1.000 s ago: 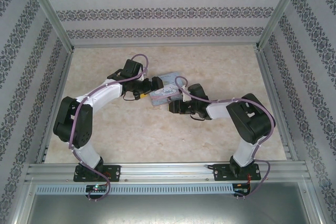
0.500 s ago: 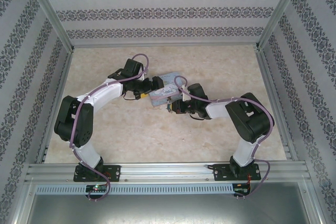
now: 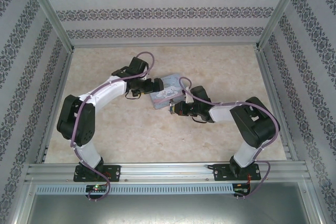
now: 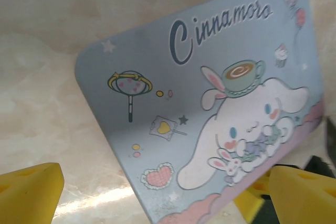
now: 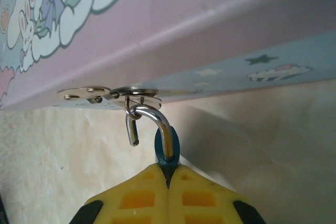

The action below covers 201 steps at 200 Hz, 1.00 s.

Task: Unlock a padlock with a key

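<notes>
Padlock (image 5: 167, 150) pinched by my right gripper (image 5: 168, 172), hooked on the tin box's hasp.

In the right wrist view I see the teal body clamped between the two yellow fingers, which are closed tight on it at 6 o'clock of the hasp (image 5: 137, 95). The shackle (image 5: 155, 118) loops through the hasp ring, and its short leg hangs free of the body on the 9 o'clock side. The tin box (image 5: 210, 35) crowds in right above and blocks any approach from 12 o'clock. From the top camera, the right gripper (image 3: 174, 108) sits at about 5 o'clock of the tin box (image 3: 168, 91) on the table (image 3: 131, 135). My left gripper (image 3: 154, 85) is at its 9 o'clock end. On the left wrist camera the left gripper's fingers (image 4: 27, 192) stand wide open, with the printed lid between and beyond them.
</notes>
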### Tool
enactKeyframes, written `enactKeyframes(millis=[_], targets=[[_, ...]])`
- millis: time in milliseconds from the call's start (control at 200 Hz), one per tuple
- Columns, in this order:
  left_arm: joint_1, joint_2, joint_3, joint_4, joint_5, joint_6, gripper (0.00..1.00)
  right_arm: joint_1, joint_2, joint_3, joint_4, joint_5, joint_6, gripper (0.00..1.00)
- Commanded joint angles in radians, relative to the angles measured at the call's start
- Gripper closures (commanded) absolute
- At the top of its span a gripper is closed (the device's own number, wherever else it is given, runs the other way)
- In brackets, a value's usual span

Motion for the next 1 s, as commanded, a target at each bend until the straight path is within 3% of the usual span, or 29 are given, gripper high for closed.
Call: enactKeyframes(millis=[0, 280, 999], targets=[[-0.036, 0.033, 0.022, -0.097, -0.137, 0.057, 0.0, -0.007, -0.03, -0.027, 0.004, 0.026, 0.08, 1.0], [-0.104, 0.055, -0.015, -0.103, -0.217, 0.05, 0.0, -0.003, -0.062, -0.062, 0.04, 0.078, 0.22, 1.0], [-0.145, 0.073, -0.108, -0.06, -0.19, 0.043, 0.0, 0.001, -0.072, -0.07, 0.16, 0.226, 0.476, 1.0]])
